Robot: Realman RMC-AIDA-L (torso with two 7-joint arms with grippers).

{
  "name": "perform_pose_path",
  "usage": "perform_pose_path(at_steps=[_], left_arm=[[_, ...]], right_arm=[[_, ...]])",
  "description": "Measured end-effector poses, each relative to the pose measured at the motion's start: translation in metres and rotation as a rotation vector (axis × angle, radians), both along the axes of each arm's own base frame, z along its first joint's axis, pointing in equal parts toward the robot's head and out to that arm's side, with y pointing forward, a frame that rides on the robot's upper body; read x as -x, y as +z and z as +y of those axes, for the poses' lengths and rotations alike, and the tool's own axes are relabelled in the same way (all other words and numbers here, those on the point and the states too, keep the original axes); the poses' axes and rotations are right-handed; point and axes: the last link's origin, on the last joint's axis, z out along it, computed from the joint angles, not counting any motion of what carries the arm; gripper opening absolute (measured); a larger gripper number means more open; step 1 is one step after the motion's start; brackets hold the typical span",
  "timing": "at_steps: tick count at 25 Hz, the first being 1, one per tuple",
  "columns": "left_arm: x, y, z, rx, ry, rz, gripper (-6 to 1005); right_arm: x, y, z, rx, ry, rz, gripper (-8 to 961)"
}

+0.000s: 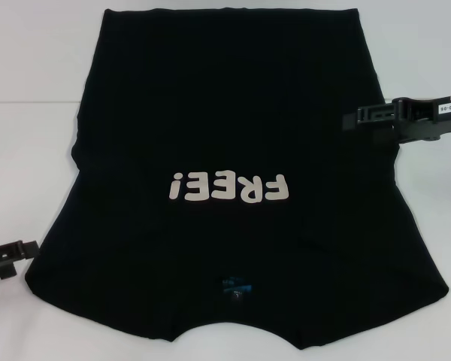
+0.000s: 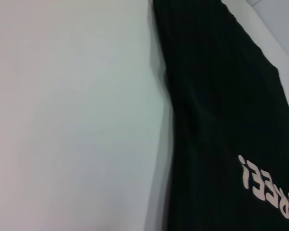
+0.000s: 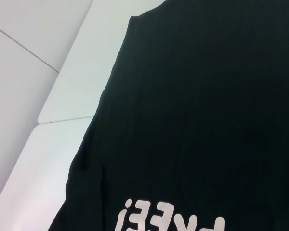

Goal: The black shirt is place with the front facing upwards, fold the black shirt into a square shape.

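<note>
Head view shows the black shirt [image 1: 233, 150] spread front-up on the white surface [image 1: 30, 90], its FREE! lettering [image 1: 229, 188] near the middle and the blue neck label [image 1: 234, 286] at the near edge; the sides look already tucked inward. The left gripper [image 1: 11, 252] sits just beside the shirt's near-left corner; the right gripper [image 1: 364, 116] hangs over its right edge, farther back than the lettering; both grippers' fingers are apart. The cloth seems light, limp and prone to bunching; pinching the edges or corners should suit best.
</note>
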Motion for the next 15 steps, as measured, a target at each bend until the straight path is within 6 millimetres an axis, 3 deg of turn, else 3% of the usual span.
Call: perform_pose_path(at_steps=[15], left_arm=[[0.0010, -0.0084, 0.0020, 0.007, 0.020, -0.004, 797]], right_arm=[[-0.0015, 0.0007, -0.0005, -0.001, -0.002, -0.001, 914]])
